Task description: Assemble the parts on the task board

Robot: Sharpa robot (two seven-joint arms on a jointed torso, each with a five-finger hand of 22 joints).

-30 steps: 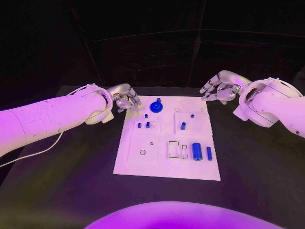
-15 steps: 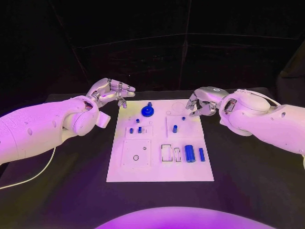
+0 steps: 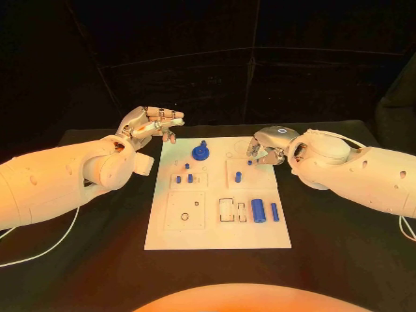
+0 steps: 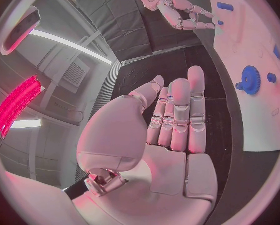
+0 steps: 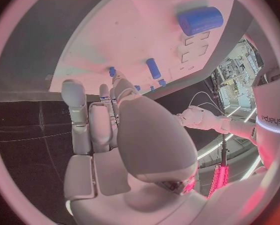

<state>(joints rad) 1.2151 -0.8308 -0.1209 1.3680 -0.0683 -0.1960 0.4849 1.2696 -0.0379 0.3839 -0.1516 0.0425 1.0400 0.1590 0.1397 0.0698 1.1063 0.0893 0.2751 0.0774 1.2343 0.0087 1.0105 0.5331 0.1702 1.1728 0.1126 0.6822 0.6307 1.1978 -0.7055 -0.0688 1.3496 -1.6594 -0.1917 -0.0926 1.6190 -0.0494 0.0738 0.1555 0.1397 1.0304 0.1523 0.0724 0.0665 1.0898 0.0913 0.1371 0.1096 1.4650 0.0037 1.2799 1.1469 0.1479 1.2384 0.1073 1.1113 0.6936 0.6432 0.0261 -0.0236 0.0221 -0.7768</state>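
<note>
Your task board (image 3: 218, 231) lies flat on the table (image 3: 358, 247) between both arms, its small blue parts (image 3: 259, 210) looking light, rigid and slick, so pinch each across its sides. The blue gear (image 3: 199, 153) sits just beside the left robot hand (image 3: 152, 125), which holds nothing, fingers straight and together in its wrist view. The right robot hand (image 3: 267, 145) hovers over the board's far corner, empty, fingers loosely apart. Its wrist view shows the board's pegs up close.

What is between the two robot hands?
In the head view, the board's far end with the blue gear lies between the left hand and right hand.
</note>
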